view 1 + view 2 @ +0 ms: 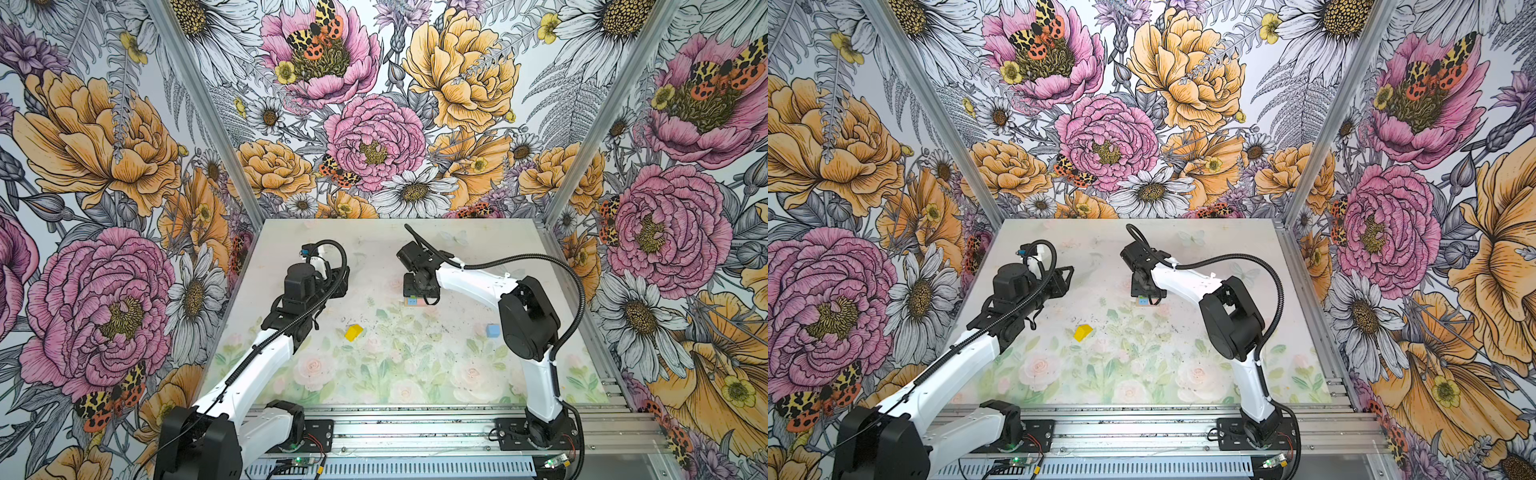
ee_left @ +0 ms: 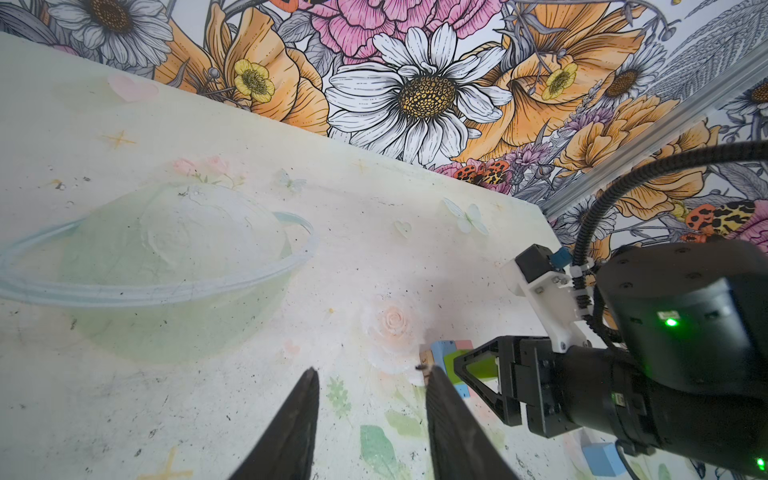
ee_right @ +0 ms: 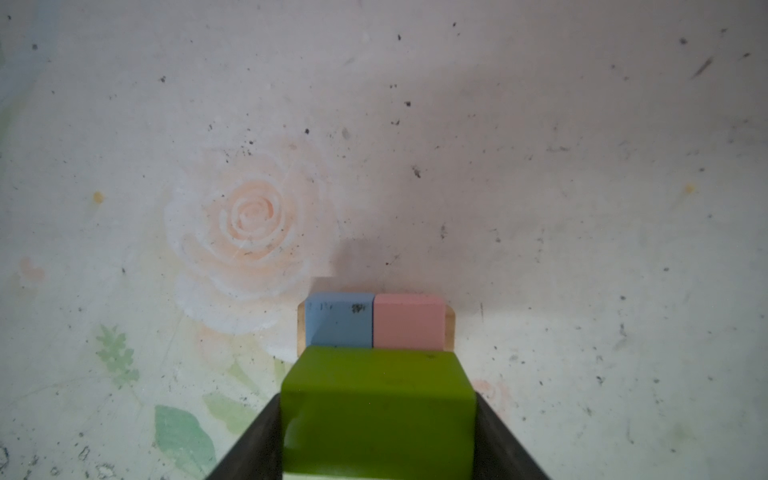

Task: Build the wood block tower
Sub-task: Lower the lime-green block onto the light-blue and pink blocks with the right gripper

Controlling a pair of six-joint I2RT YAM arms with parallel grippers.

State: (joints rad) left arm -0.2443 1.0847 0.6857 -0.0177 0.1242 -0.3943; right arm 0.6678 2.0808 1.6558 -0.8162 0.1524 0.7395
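**Q:** What is the right pincer doing?

**A:** The right pincer point(image 3: 377, 399) is clamped on a green brick point(image 3: 376, 374), with one black finger pressed against each side.

**Q:** What sits under that brick?

**A:** Below it, a light blue brick point(image 3: 338, 320) and a pink brick point(image 3: 409, 322) lie side by side, touching. They sit on a tan plank point(image 3: 450, 328) whose edges show on either side. The green brick covers the nearer part of both. I cannot tell whether it rests on them or hangs just above.

**Q:** And the left pincer?

**A:** The left pincer point(image 2: 370, 374) has its two dark fingers apart with nothing between them. It is above bare table point(image 2: 208, 395), to the left of the stack and not touching it.

**Q:** Where are the other blocks?

**A:** In both top views a yellow roof-shaped piece point(image 1: 353, 332) point(image 1: 1083, 332) lies alone on the table. It is left of the stack and nearer the arm bases. In a top view a light blue cube point(image 1: 493, 330) sits just beside the right arm's elbow, well apart from the yellow piece.

**Q:** What surrounds all this?

**A:** The table is printed with pale roses and green leaves and is speckled with dark marks. The walls point(image 1: 374, 124) carry large drawn flowers in pink, orange and white.
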